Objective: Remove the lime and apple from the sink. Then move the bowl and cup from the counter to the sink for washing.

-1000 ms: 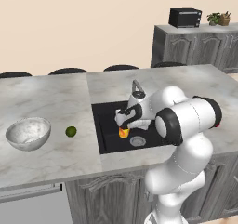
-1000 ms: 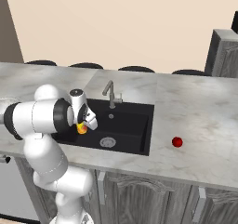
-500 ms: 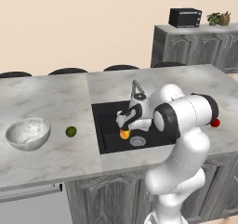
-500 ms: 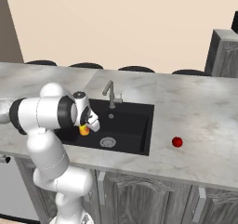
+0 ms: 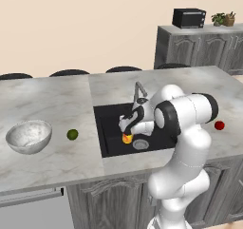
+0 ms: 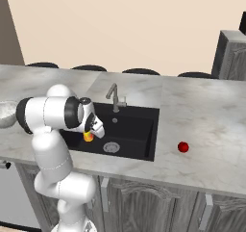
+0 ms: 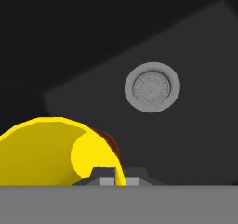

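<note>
Yellow cup (image 7: 44, 151) is nearest: clamped in the gripper (image 5: 127, 130), jaws closed on its rim wall, mouth facing away from the hand camera so its pale outer bottom shows. It hangs over the front-left part of the sink (image 5: 107, 117), inside the basin edges, above the black floor and not resting on it as far as I can tell. My read: held low over the basin so the release drop is short and it won't bounce or roll toward the drain (image 7: 152, 87).

Looks: small plain tumbler, smooth, saturated yellow, a red-orange patch showing at its side in the hand view and as an orange glow on its lower edge in both base views.

Basin has nothing else in it; grey faucet (image 6: 114, 96) stands at the back edge, clear of the arm.

Fruit are already out. Apple (image 6: 182, 147) sits on the counter right of the sink, near the front edge, well apart from the basin. Lime (image 5: 72, 134) sits on the counter left of the sink, between the basin edge and the bowl (image 5: 28, 136). Both likely parked clear of the sink rim so they can't roll back in.

Bowl is upright near the counter's left end, grey-white marbled, untouched. Judgement: cup placement in progress, bowl is the last item.
</note>
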Available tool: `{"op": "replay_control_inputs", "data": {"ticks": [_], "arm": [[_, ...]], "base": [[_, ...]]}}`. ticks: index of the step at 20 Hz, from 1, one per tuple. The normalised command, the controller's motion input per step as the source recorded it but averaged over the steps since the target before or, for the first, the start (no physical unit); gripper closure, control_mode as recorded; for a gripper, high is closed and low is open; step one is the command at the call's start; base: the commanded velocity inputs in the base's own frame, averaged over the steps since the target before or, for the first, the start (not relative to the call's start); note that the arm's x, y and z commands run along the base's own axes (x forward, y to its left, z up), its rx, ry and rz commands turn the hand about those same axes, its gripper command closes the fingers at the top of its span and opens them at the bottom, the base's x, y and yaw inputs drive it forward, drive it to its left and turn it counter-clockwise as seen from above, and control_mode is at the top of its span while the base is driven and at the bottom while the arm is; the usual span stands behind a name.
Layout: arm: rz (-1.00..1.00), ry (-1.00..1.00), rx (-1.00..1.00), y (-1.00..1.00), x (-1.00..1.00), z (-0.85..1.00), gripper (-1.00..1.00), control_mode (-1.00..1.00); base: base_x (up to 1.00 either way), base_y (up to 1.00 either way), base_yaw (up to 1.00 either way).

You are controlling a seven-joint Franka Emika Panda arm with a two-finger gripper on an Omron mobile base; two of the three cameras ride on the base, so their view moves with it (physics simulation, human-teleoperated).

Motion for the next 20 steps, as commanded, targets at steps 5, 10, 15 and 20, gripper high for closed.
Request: {"op": "replay_control_inputs", "data": {"ticks": [5, 10, 15, 20], "arm": [[0.0, 0.0, 0.0, 0.0, 0.12, -0.18, 1.0, -1.0], [0.0, 0.0, 0.0, 0.0, 0.16, -0.16, 1.0, -1.0], [0.0, 0.0, 0.0, 0.0, 0.2, -0.14, 1.0, -1.0], [0.0, 0.0, 0.0, 0.04, 0.2, -0.13, 1.0, -1.0]], "base": [[0.0, 0.0, 0.0], [0.0, 0.0, 0.0], [0.0, 0.0, 0.0], [0.0, 0.0, 0.0]]}}
